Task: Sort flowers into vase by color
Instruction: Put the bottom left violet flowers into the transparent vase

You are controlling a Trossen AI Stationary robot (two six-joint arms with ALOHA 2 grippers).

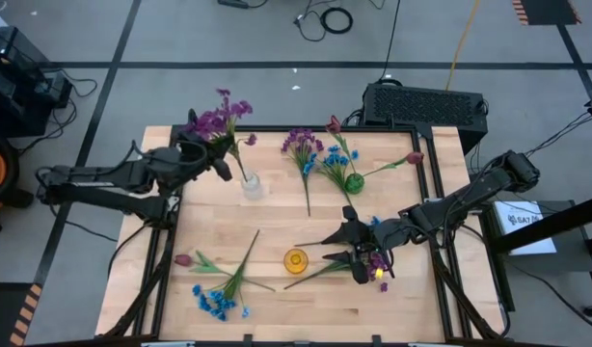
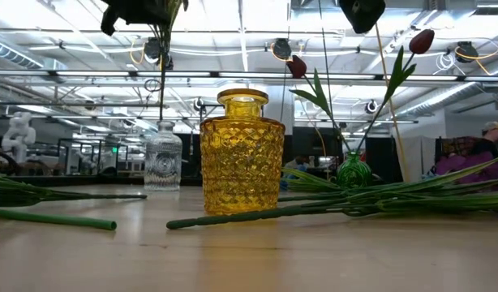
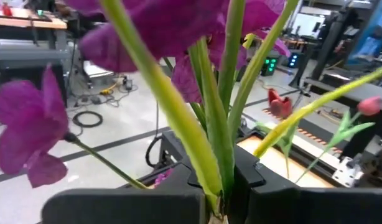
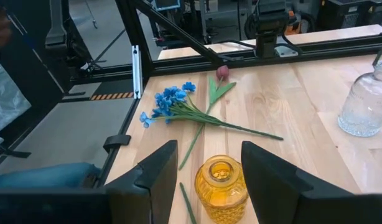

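A pale wooden bench in a black frame stands on a grey floor with cables; the low view looks into a workshop hall with ceiling lights, where a person in a cap stands far off.

The left end effector is clamped shut on a purple sprig, holding it above the clear vase. Its stem runs from the fingers down toward the vase mouth and its blossoms point toward the bench's far edge. In the left wrist view the green stems pass between the dark fingers.

The right end effector is near the bench's front, its jaws apart and holding nothing, with the yellow vase just ahead between its fingers. A purple flower lies beneath that arm.

A green vase holds two red tulips that lean outward. Purple and blue sprigs lie beside it, stems toward the front. At the front left lie a blue sprig and a red tulip, well apart from both end effectors.
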